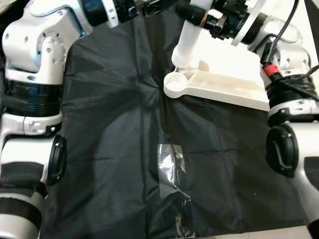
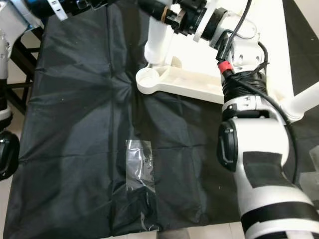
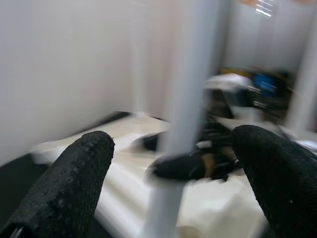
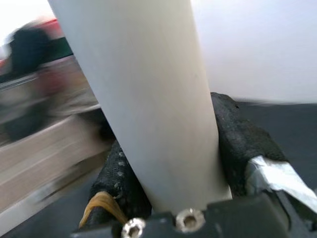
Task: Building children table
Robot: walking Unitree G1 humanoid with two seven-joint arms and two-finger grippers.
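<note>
A white table top [image 1: 227, 84] lies upside down on a black sheet [image 1: 114, 149], with a round socket [image 1: 174, 81] at its near corner. A white table leg [image 1: 188, 42] stands upright in the corner behind that socket. My right gripper [image 4: 168, 168] is shut on the leg, its black fingers [image 4: 242, 144] pressed on both sides of it. My left gripper [image 3: 173, 163] is open, its fingertips [image 3: 84, 163] spread wide, with the leg [image 3: 185, 114] standing between them and a little beyond. Another white leg [image 2: 304, 102] sticks out at the right.
A strip of clear tape [image 1: 172, 164] lies on the sheet's middle seam. The sheet's near edge meets pale floor [image 1: 249, 235]. My two silver arms [image 1: 35, 74] frame the sheet on either side.
</note>
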